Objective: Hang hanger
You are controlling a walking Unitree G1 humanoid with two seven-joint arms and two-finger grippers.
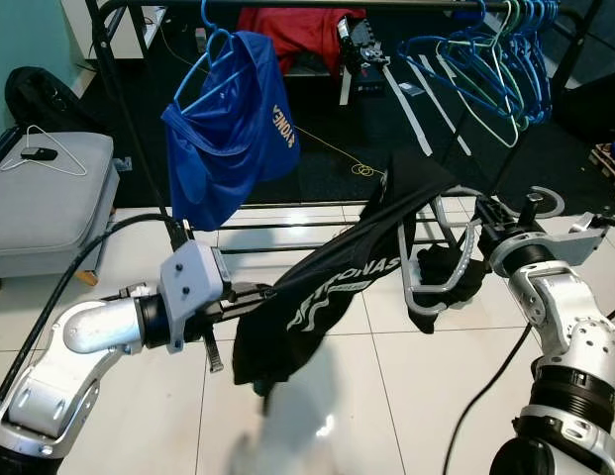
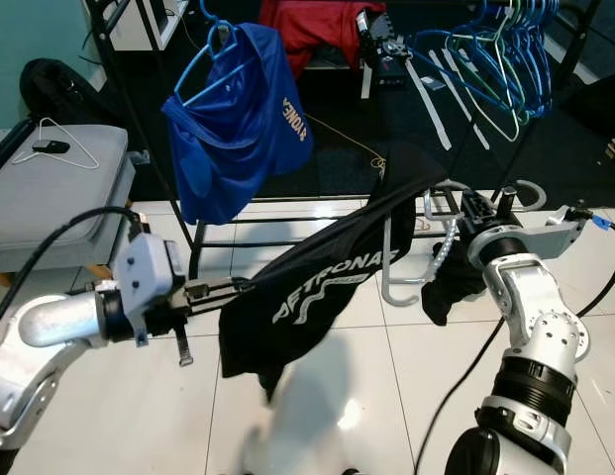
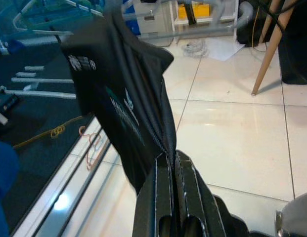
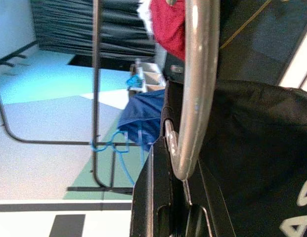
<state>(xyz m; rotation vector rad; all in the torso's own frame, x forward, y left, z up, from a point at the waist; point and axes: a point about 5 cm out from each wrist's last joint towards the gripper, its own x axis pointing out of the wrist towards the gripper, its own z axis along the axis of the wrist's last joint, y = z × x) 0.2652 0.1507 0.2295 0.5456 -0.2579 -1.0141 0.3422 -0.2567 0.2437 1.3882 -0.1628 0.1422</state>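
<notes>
The left gripper (image 3: 170, 163) is pressed together on the hem of the black shirt (image 1: 332, 282). The right gripper (image 4: 175, 163) pinches the grey hanger (image 1: 436, 262), which probably sits inside this shirt. The shirt stretches from near left up to far right. The rack bar (image 1: 317, 5) is far above, nearer the right arm.

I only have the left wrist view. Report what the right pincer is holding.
Observer: The right pincer is shut on a grey curved hanger that carries the black shirt with white lettering.
Operator: Say where the rail is.
Observer: The black clothes rail runs above and beyond the shirt.
Operator: Name what hangs there.
Observer: A blue shirt on a blue hanger to the left, empty blue hangers to the right.
</notes>
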